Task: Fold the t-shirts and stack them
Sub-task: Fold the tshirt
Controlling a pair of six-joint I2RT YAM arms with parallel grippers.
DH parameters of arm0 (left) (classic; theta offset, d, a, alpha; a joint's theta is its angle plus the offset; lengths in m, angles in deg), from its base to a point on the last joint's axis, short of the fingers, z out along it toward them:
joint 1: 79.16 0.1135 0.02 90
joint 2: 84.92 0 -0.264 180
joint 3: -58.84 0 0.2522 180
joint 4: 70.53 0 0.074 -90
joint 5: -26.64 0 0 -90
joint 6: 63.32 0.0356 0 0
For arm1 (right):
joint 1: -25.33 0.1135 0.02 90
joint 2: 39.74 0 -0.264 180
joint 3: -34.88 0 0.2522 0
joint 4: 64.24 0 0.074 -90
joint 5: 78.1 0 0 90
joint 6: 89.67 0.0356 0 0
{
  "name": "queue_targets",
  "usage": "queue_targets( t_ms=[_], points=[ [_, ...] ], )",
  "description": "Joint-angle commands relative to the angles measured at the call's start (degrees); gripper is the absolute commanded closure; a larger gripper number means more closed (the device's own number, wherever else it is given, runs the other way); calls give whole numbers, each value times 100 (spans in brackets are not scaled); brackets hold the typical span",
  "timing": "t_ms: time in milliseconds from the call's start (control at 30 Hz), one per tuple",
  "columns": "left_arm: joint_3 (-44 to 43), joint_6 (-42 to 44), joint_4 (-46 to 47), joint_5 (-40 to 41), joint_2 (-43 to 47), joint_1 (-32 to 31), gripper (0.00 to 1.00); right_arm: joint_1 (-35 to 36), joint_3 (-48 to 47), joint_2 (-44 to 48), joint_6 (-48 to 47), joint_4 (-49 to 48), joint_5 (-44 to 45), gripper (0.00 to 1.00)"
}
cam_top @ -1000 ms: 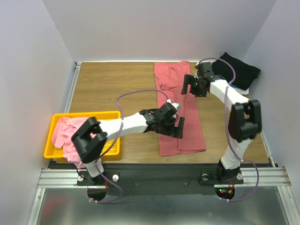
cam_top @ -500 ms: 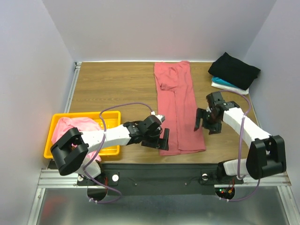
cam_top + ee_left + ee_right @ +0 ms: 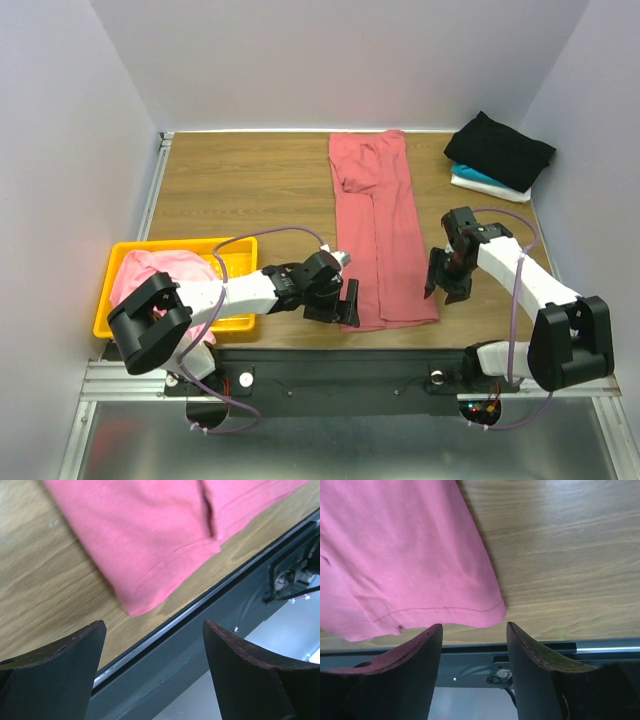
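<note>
**Left wrist and right wrist: both grippers now at the red shirt's near hem**

Left wrist shows the left gripper (image 3: 152, 630) spread wide with nothing between its fingers (image 3: 55, 670). The near left corner of the red shirt (image 3: 150, 545) lies just ahead of the gap. The right gripper (image 3: 474, 627) is also unclenched, its fingers (image 3: 545, 675) closer together than the left pair. The shirt's other near corner sits just in front of them. Whether either pair touches cloth yet I cannot tell.

A second ago the right arm was far up the table by the shirt's top end, and the left hung over its middle. Both have since come down to the two near corners. The red shirt (image 3: 380, 230) has not moved; it lies as a long narrow strip running away from the arms. That suggests the lengthwise folds are done and the next step is to pinch the hem and carry it toward the collar.

The pink shirt (image 3: 150, 280) waits crumpled in the yellow basket (image 3: 180, 244) at the near left. The black shirt (image 3: 500, 150) sits folded in the far right corner on a blue and white cloth (image 3: 485, 182).

The wooden table (image 3: 240, 180) is flat, with a dark rail (image 3: 200, 645) along its near edge. Pale walls (image 3: 330, 60) close it on three sides.
</note>
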Motion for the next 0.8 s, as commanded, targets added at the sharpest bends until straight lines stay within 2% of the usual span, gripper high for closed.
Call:
queue_targets(
  t_ms=[0, 333, 500, 767],
  points=[
    [121, -360, -95, 169, 157, 1, 11, -12, 59, 74, 199, 141, -24, 41],
    [-432, -353, -771, 802, -210, 1, 12, -4, 383, -435, 367, -307, -95, 42],
    [-582, -309, -930, 846, -378, -8, 12, -4, 507, -611, 437, -351, -77, 42],
    [-547, -397, -957, 758, -484, -8, 13, -4, 814, -620, 560, -404, -77, 49]
  ],
)
